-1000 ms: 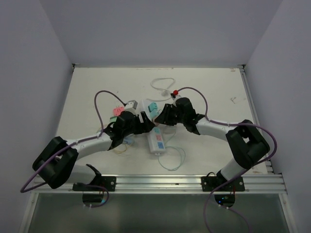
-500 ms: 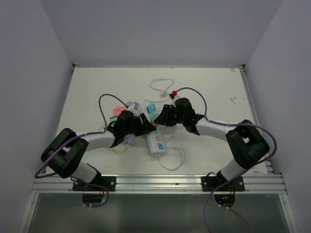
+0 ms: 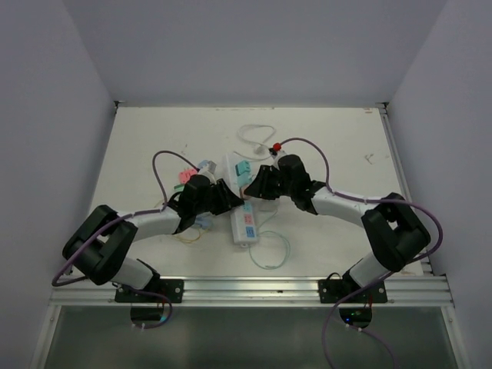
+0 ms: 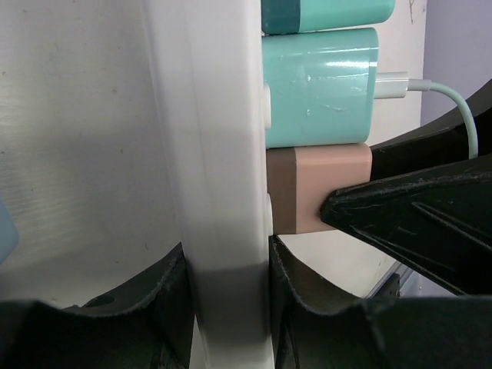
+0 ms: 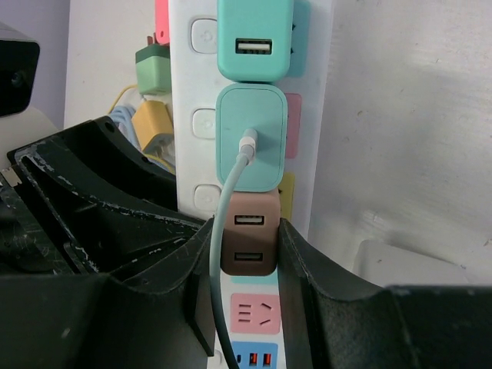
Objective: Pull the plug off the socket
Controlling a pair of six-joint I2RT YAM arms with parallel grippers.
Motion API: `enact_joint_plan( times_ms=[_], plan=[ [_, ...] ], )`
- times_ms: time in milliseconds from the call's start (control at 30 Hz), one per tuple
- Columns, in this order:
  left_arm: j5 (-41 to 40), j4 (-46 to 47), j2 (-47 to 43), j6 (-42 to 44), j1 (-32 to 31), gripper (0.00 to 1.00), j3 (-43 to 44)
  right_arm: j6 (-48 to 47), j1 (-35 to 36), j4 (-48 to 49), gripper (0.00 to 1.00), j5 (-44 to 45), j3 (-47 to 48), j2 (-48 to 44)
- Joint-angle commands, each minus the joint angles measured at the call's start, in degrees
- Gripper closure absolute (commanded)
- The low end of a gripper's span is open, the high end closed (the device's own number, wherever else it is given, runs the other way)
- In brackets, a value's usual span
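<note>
So our right hand [image 5: 247, 254] pinches the brown plug [image 5: 247, 242], USB face up. Left hand [image 4: 227, 307] clamps the white strip [image 4: 211, 154], lying near-to-far on the counter [image 3: 346, 154].

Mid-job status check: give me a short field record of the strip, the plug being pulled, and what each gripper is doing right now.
strip: white power strip, clamped by left gripper
target: brown USB charger plug, seated in strip
right gripper: fingers on both sides of brown plug
neighbour: teal charger with pale cable, directly beside brown plug
top teal charger: at far end, no cable
</note>
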Motion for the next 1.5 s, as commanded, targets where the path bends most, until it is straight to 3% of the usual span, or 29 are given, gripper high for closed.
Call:
enact_joint_plan(
  times_ms=[0, 233, 533, 1167, 1467],
  plan=[
    [-5.54, -3.09, -3.01, 5.16, -0.30, 1.00, 0.30, -0.71, 0.45, 2.28, 1.00, -0.12, 0.90, -6.05],
    [-14.24, -9.87, -6.79, 6.31, -0.30, 1.00, 1.44, -1.85, 0.53, -1.33, 1.00, 4.71, -0.85, -12.55],
    [-19.43, -14.35, -10.31, 7.98, -0.30, 1.00, 4.25, -3.08, 0.36, -2.91, 1.00, 4.90, -2.61, -16.43],
    [-27.35, -19.45, -13.91, 12.19, -0.30, 1.00, 5.31, -2.29, -0.43, -5.37, 1.00, 8.59, -4.81, -24.07],
    [-25.24, -14.71, -17.08, 14.83, -0.30, 1.00, 5.31, -3.43, -0.43, -7.39, 1.00, 4.03, -3.50, -19.86]
  ],
)
